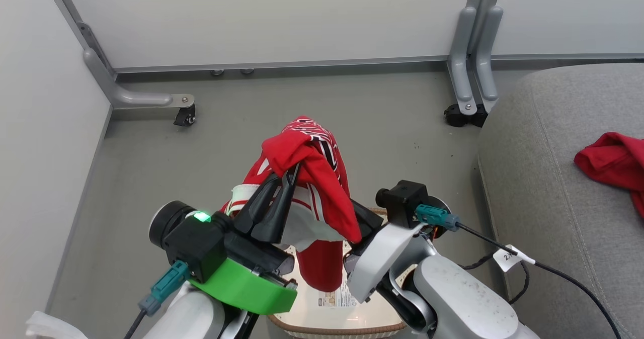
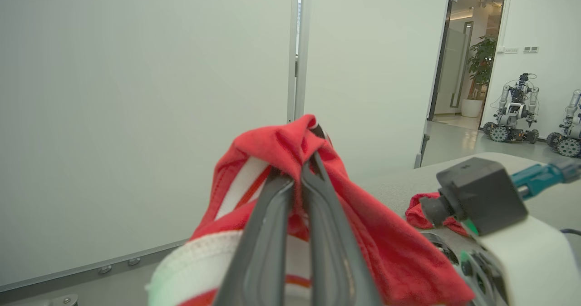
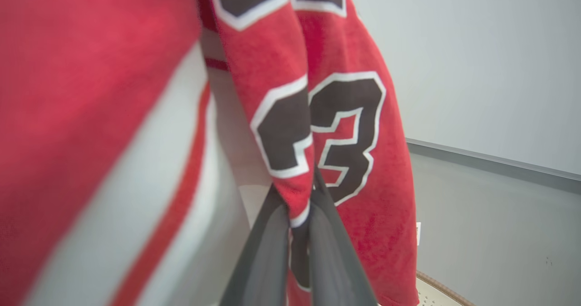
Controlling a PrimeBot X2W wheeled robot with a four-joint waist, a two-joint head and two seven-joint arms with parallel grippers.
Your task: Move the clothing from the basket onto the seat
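A red jersey (image 1: 314, 178) with white-striped trim hangs in the air above the basket (image 1: 347, 329), whose brown rim and label sticker show at the bottom of the head view. My left gripper (image 1: 291, 172) is shut on a bunched fold at the jersey's top (image 2: 290, 142). My right gripper (image 3: 302, 204) is shut on a lower fold beside the black-and-white numbers (image 3: 345, 129); in the head view the cloth hides its fingers. A second red garment (image 1: 614, 165) lies on the grey seat (image 1: 543, 188) to the right.
White partition panels stand behind and to the left, on grey legs with castors (image 1: 185, 117) (image 1: 463, 115). A black cable with a white tag (image 1: 508, 258) runs from my right wrist over the seat's edge. Other wheeled robots (image 2: 515, 111) stand far off.
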